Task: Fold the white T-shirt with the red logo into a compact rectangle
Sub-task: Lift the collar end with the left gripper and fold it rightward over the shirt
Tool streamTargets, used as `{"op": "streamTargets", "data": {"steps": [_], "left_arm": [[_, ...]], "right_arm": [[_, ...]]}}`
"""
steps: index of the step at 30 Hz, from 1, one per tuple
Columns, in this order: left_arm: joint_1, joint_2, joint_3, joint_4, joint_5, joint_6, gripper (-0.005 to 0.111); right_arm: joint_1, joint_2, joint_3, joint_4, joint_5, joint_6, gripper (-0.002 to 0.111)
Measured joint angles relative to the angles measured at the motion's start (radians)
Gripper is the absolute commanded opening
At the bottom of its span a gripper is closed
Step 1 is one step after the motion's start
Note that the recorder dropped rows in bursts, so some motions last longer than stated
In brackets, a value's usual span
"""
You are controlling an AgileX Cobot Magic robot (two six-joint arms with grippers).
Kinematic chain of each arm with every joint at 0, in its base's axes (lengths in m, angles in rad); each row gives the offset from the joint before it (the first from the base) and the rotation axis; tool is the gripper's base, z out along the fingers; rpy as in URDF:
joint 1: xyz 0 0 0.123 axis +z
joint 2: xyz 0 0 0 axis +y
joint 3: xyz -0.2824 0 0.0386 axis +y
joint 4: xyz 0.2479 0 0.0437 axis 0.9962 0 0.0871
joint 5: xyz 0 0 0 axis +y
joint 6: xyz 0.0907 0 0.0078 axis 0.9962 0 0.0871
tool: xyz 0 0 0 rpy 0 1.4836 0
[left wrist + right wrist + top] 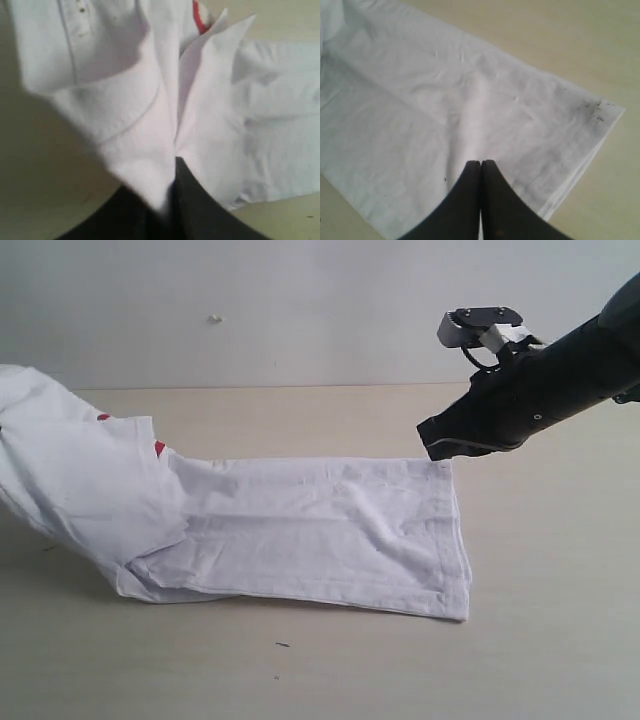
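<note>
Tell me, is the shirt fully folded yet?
Partly: shirt lies as a long strip, left end raised in the shut left pincer.

We see T-shirt [320, 530] on table [560, 630], spread left from our right claw [441, 451]. Other end up off table, pinched in our left claw [175, 167]. Logo [159, 447] near that claw.

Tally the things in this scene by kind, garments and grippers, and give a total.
white T-shirt: 1
grippers: 2 (left gripper, right gripper)
Total: 3
</note>
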Motion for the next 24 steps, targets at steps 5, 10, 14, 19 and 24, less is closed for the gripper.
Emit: {"op": "streamTargets", "data": {"steps": [5, 10, 14, 19, 24], "left_arm": [[-0.06, -0.06, -0.03, -0.067, 0.059, -0.011, 0.0], [-0.223, -0.086, -0.03, -0.17, 0.055, -0.012, 0.0], [-0.393, -0.086, -0.03, -0.178, -0.037, -0.038, 0.0], [-0.549, -0.052, -0.03, -0.18, -0.161, -0.061, 0.0], [-0.672, 0.07, -0.03, -0.254, -0.299, -0.068, 0.018]], "right_arm": [[0.0, 0.0, 0.002, 0.0, -0.02, 0.007, 0.0], [0.0, -0.002, 0.002, -0.109, -0.146, 0.15, 0.0], [0.0, -0.024, 0.002, -0.385, -0.228, 0.418, 0.0], [0.0, -0.038, 0.002, -0.808, -0.246, 0.801, 0.0], [0.0, -0.038, 0.002, -0.906, -0.234, 0.882, 0.0]]}}
